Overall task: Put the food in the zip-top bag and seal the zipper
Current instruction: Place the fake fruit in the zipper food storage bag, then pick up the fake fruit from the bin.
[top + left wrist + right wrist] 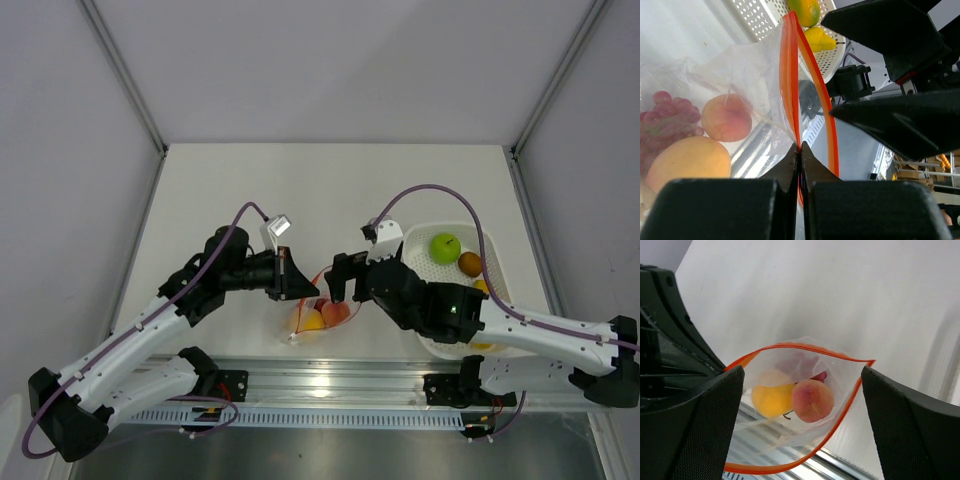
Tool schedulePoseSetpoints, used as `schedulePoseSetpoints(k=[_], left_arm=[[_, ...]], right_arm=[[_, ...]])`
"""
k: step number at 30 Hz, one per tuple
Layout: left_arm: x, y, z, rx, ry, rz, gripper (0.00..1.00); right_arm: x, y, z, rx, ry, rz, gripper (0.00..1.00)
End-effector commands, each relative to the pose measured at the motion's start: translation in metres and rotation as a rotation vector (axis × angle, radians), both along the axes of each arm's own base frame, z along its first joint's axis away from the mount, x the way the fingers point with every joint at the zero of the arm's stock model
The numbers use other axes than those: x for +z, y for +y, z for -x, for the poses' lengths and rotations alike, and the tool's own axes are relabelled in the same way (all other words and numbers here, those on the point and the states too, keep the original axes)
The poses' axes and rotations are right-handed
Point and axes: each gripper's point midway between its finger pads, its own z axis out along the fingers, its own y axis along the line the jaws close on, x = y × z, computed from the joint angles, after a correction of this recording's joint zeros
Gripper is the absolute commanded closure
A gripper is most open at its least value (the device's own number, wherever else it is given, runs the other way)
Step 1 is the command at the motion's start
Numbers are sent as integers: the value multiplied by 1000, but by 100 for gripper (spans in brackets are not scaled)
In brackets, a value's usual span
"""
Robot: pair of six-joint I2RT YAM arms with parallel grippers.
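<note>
The zip-top bag point(745, 70) is thin clear plastic, glossy and creased, with bright glints. Its zipper point(789, 75) is a smooth orange-red plastic strip. Through the film the food point(726, 117) looks smooth and softly matt. The tray point(757, 17) is white hole-punched plastic with a slight sheen. The pads point(705, 440) of the right gripper point(800, 374) are matt black with a fine woven grain. The tabletop point(815, 290) is matt white, and the rail point(330, 378) along its near edge is brushed metal.
</note>
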Motion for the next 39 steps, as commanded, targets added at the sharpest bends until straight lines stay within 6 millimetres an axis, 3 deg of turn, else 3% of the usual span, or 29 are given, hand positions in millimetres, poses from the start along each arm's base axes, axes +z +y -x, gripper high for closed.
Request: schedulePoseSetpoints(k=[1, 3, 9, 11, 15, 19, 22, 29, 34, 39], left_arm=[[14, -1, -1, -7, -53, 36, 99], [12, -1, 0, -8, -49, 34, 99], [11, 0, 1, -10, -50, 34, 99], [10, 0, 1, -10, -48, 32, 99], [9, -1, 1, -13, -47, 37, 99], [5, -1, 2, -16, -40, 33, 99], [6, -3, 1, -20, -37, 39, 100], [6, -3, 2, -22, -29, 42, 99], [5, -1, 2, -17, -31, 37, 99], [4, -1, 4, -19, -31, 37, 99]], right_arm=[[10, -32, -13, -157, 0, -55, 1], [8, -43, -18, -212, 16, -70, 0], [-15, -111, -37, -508, 121, -149, 1], [-25, -131, -37, -603, 156, -177, 1], [-50, -191, -32, -855, 209, -181, 1], [-67, -230, -27, -1067, 259, -154, 1], [-83, -250, -24, -1209, 310, -131, 1], [-124, -271, -27, -1339, 437, -52, 1], [-140, -293, -29, -1408, 471, 1, 1], [-162, -319, -18, -1503, 532, 21, 1]])
